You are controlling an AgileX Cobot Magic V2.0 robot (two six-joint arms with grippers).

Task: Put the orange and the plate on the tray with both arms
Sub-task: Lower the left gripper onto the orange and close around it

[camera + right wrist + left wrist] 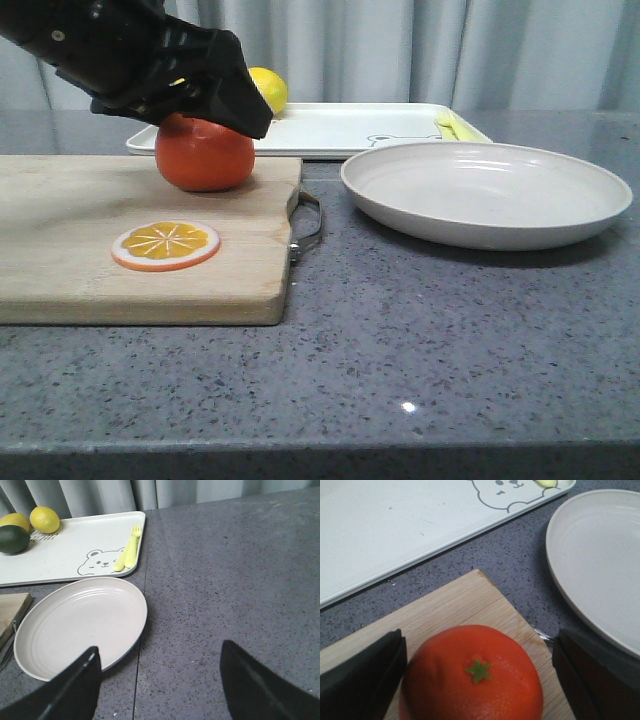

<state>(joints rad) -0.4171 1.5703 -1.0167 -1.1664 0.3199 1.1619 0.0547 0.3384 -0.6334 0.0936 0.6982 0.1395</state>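
Observation:
The orange sits on the far right part of the wooden cutting board. My left gripper is over it, open, one finger on each side; in the left wrist view the orange lies between the gripper's fingers, with a small gap at one finger. The plate rests on the counter right of the board and shows in both wrist views. The white tray lies behind. My right gripper is open and empty beside the plate's rim, out of the front view.
The cutting board carries an orange slice disc and has a metal handle facing the plate. On the tray lie a lemon, a second lemon, a dark green fruit and a yellow fork.

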